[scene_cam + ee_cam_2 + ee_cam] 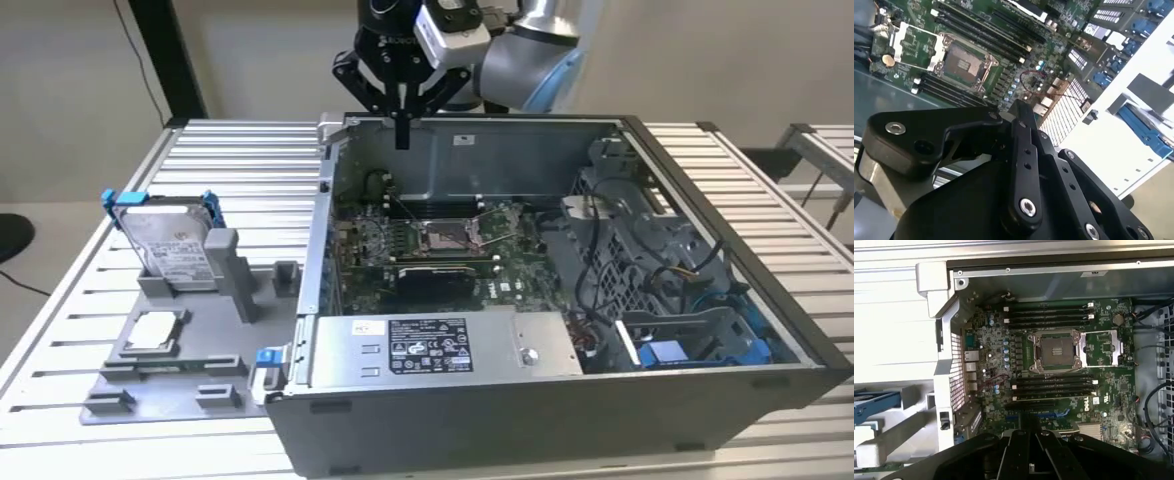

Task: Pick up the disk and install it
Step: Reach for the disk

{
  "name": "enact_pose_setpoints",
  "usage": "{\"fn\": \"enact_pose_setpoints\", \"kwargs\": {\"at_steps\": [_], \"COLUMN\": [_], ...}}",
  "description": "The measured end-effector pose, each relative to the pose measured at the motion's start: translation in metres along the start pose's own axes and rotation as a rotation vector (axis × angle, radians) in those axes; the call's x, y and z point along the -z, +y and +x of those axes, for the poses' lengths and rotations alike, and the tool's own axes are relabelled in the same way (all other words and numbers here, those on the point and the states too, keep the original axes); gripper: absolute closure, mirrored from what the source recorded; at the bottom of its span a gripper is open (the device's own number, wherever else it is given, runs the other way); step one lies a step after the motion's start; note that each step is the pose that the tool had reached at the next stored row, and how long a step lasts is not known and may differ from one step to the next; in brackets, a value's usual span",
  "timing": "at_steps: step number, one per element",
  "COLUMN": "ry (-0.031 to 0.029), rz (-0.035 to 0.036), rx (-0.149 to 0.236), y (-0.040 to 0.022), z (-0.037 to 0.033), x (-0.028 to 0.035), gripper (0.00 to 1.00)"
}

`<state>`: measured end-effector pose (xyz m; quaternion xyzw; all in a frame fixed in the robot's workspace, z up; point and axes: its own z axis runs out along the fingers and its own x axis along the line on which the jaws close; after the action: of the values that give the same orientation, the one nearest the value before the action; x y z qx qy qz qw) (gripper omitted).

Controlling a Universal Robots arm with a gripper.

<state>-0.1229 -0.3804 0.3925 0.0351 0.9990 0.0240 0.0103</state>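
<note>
The gripper (400,135) hangs above the far wall of an open computer case (561,420), which sits on a slatted metal table (747,180). Its black fingers (399,118) come together to a narrow point with nothing between them. In both wrist views the closed fingertips point down toward the green motherboard (989,40) (1054,380), which lies flat on the floor of the case. The empty processor socket (1056,351) (961,62) sits in the middle of the board, with rows of black memory slots (1051,315) on either side of it.

The disk (171,245) is well apart from the gripper, outside the case on the exterior view's left. It stands on edge in a grey holder (220,265), tilted slightly back, with its labelled silver face toward the camera and its blue frame (127,200) showing along the top and sides. The holder rises from a grey fixture plate (187,375) lying on the table just beside the case. A small square silver chip (151,330) lies flat on that plate, nearer the camera than the disk.

Inside the case, a long grey power supply (441,345) with a white label runs along the near wall. On the exterior view's right, a grey drive cage (694,335) with blue plastic parts sits among loose black cables (627,200).
</note>
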Motion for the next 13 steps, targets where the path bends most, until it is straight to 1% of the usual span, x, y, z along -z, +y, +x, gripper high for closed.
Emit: {"fn": "enact_pose_setpoints", "kwargs": {"at_steps": [1, 4, 13], "ry": [0.0001, 0.0002, 0.0003], "rz": [0.0001, 0.0000, -0.0001], "rx": [0.001, 0.003, 0.006], "y": [0.0009, 0.0011, 0.0011], "z": [0.0013, 0.0070, 0.0290], "x": [0.0000, 0.0001, 0.0004], "gripper": [1.00, 1.00, 1.00]}}
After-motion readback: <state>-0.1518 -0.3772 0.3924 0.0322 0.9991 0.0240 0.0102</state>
